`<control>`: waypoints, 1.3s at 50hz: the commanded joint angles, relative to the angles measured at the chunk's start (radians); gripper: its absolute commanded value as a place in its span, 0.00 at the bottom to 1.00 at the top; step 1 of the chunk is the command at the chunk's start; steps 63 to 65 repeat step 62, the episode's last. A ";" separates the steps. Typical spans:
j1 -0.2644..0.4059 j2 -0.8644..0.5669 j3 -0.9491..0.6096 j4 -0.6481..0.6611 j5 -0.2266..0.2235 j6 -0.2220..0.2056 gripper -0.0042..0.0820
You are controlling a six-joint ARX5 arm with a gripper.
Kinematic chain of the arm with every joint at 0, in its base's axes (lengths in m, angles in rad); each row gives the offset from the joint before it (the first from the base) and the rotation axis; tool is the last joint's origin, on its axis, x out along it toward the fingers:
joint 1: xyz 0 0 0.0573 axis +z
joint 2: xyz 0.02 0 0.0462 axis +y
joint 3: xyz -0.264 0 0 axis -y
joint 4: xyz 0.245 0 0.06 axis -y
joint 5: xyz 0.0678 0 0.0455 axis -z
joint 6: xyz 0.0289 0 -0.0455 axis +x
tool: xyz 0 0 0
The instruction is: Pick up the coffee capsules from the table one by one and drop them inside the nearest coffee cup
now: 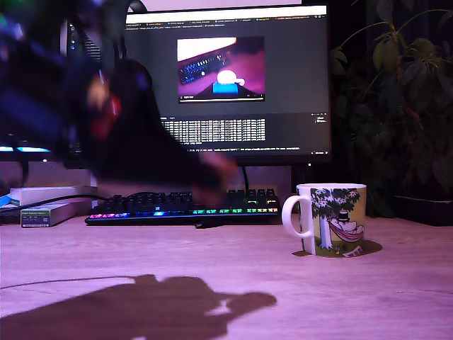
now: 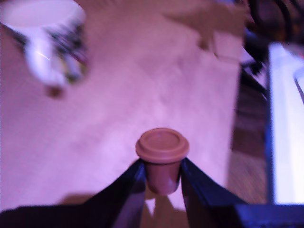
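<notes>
A small brown coffee capsule (image 2: pixel 162 145) with a wide flat rim sits between my two dark fingers, held above the table (image 2: pixel 142 85). My gripper (image 2: pixel 162 167) is shut on the capsule's tapered body. In the exterior view the arm is a dark blur at the upper left, and its gripper (image 1: pixel 214 173) hangs over the keyboard, left of the coffee cup (image 1: pixel 333 219). The white mug stands on the wooden table (image 1: pixel 212 262) with its handle toward the exterior view's left. In the wrist view the mug (image 2: pixel 47 38) is blurred and well apart from the capsule.
A lit keyboard (image 1: pixel 184 204) lies behind the working area under a large monitor (image 1: pixel 226 78). Flat boxes (image 1: pixel 46 205) sit at the exterior view's left, a leafy plant (image 1: pixel 396 106) at its right. The arm's shadow (image 1: pixel 141 304) falls on the front of the table.
</notes>
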 commanded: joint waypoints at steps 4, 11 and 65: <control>0.026 -0.046 -0.010 0.000 0.001 -0.048 0.16; 0.043 -0.082 0.000 -0.031 0.001 -0.051 0.16; 0.059 -0.092 0.235 -0.330 -0.097 -0.055 0.16</control>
